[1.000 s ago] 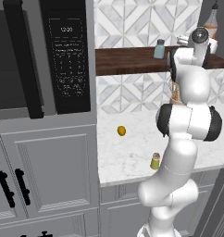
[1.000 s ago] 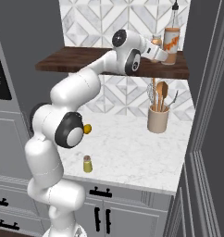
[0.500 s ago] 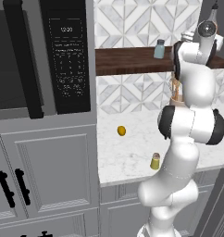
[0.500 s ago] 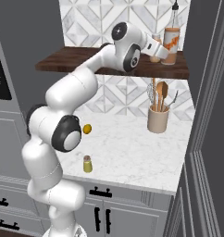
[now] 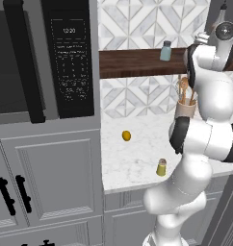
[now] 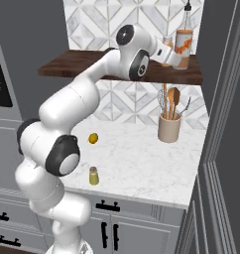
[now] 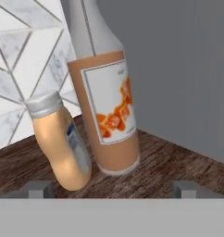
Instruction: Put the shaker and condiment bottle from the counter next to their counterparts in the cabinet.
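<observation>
On cabinet (image 6: 82, 67) | gripper (image 7: 112, 187) spread, empty | condiment bottle (image 7: 63, 143) upright beside tall bottle (image 7: 107, 106) | risk: topples if nudged; shaker (image 5: 161, 167) waits on counter (image 5: 137, 158)

Up on the cabinet (image 6: 82, 62) at the upper right of the right base view, condiment bottle (image 7: 63, 143) just left of the tall bottle (image 7: 107, 92) in the hand view, standing upright, both near the side wall (image 7: 178, 69); gripper (image 6: 172, 58) right before them, jaws wide apart. Farther left along the same board in the left base view, the pale shaker (image 5: 165, 50), well apart from the bottles. Below on the counter (image 6: 142, 158), shaker (image 6: 93, 175) near the front edge, lemon (image 6: 93, 138) behind it toward the wall, utensil holder (image 6: 169, 126) at the back right beneath the bottles.
</observation>
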### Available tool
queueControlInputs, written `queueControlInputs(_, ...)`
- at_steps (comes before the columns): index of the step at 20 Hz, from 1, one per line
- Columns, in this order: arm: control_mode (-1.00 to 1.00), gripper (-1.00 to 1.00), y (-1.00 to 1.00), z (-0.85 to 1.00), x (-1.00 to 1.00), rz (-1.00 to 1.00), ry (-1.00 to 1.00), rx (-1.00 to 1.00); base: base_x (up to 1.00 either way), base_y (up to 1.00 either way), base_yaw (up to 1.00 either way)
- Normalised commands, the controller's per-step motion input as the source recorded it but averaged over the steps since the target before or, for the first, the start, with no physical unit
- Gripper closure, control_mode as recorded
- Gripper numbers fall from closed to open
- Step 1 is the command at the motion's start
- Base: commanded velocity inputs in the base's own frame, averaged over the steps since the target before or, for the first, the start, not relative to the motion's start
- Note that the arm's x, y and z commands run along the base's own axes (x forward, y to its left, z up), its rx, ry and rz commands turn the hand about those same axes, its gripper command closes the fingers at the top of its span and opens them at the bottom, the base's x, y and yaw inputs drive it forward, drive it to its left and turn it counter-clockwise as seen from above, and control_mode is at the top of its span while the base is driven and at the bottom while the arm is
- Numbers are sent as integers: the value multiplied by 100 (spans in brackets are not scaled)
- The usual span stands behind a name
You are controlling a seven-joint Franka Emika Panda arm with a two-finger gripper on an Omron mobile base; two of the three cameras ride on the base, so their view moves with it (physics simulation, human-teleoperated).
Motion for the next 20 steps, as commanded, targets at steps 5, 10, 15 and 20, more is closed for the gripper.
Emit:
queueControlInputs(5, -100, -100, 7, 0, -46, 2, -1, 0, 0, 0, 0)
queueControlInputs(10, -100, -100, 26, -3, -57, 5, 0, 0, 0, 0, 0)
queueControlInputs(15, -100, -100, 57, -4, -75, 9, -1, 0, 0, 0, 0)
queueControlInputs(20, -100, -100, 27, -14, -93, 5, -5, 0, 0, 0, 0)
